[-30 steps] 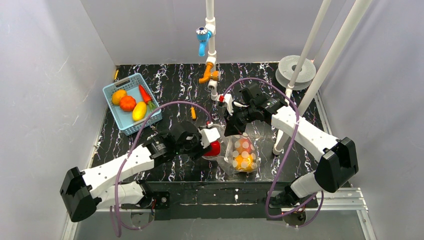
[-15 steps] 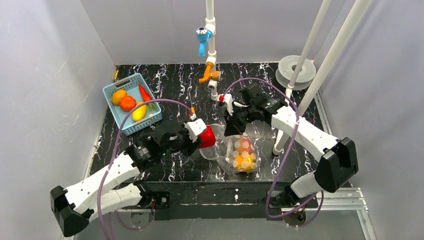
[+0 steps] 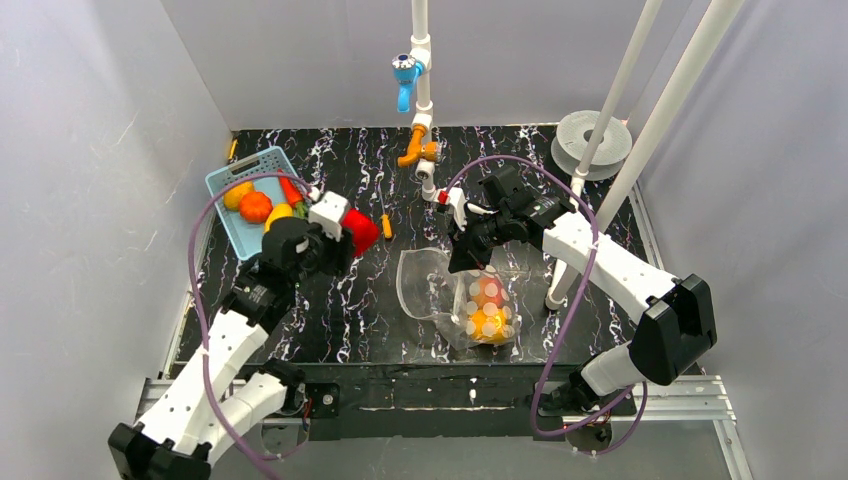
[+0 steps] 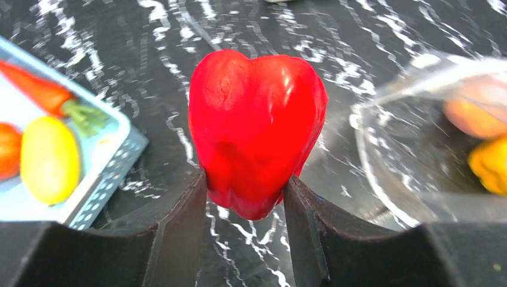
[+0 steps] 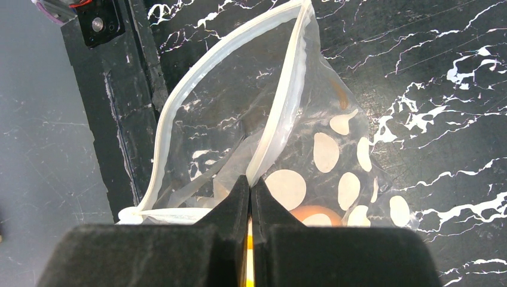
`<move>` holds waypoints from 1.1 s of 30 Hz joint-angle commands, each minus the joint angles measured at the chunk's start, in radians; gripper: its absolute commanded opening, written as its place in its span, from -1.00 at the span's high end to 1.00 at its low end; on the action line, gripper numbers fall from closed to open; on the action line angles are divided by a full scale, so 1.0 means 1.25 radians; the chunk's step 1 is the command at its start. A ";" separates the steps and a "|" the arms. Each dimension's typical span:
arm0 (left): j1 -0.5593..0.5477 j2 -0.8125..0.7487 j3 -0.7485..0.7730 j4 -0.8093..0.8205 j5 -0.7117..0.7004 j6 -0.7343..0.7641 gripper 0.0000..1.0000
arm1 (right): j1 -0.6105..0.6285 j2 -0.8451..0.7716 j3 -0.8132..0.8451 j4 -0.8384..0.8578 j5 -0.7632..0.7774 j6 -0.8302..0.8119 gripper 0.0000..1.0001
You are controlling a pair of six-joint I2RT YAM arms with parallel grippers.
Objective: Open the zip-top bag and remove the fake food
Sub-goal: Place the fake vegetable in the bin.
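The zip-top bag (image 3: 455, 295), clear with white dots, lies on the black marbled table with its mouth gaping to the left. My right gripper (image 3: 468, 255) is shut on its white zip rim (image 5: 281, 119), holding it up. Orange and yellow fake food (image 3: 487, 310) still sits inside the bag. My left gripper (image 3: 352, 232) is shut on a glossy red pepper (image 4: 257, 119), held above the table beside the light blue basket (image 3: 215, 185). Its fingers (image 4: 185, 221) press the pepper's narrow end from both sides.
The basket holds an orange piece (image 3: 255, 206), a yellow piece (image 3: 277, 213) and a carrot (image 3: 290, 188). A small orange-handled screwdriver (image 3: 386, 225) lies just right of the pepper. A pipe with a blue valve (image 3: 405, 70), two white poles and a grey spool (image 3: 590, 140) stand at the back.
My left arm has carried the red pepper from the bag's mouth leftward and back, up to the basket's right edge. The right gripper and the bag have stayed put.
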 commanded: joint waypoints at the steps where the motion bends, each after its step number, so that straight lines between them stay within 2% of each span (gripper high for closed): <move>1: 0.141 0.052 0.029 0.069 0.030 -0.044 0.99 | 0.000 -0.015 -0.008 0.023 -0.013 0.000 0.97; 4: 0.226 0.096 0.030 0.118 0.045 -0.069 0.98 | 0.000 -0.019 -0.010 0.024 -0.014 0.000 0.97; 8: 0.295 0.154 0.042 0.164 0.018 -0.087 0.98 | 0.000 -0.018 -0.012 0.024 -0.020 0.001 0.97; 19: 0.427 0.317 0.078 0.245 -0.180 -0.093 0.94 | 0.000 -0.021 -0.012 0.024 -0.029 0.001 0.97; 22: 0.457 0.355 0.084 0.245 -0.250 -0.129 0.80 | 0.000 -0.020 -0.011 0.025 -0.032 0.001 0.97; 27: 0.495 0.384 0.068 0.291 -0.254 -0.185 0.68 | 0.000 -0.019 -0.011 0.024 -0.036 0.001 0.97; 30: 0.510 0.410 0.072 0.287 -0.297 -0.206 0.52 | 0.000 -0.020 -0.012 0.024 -0.038 0.001 0.97; 33: 0.522 0.437 0.079 0.285 -0.289 -0.227 0.17 | -0.001 -0.020 -0.012 0.025 -0.040 0.001 0.97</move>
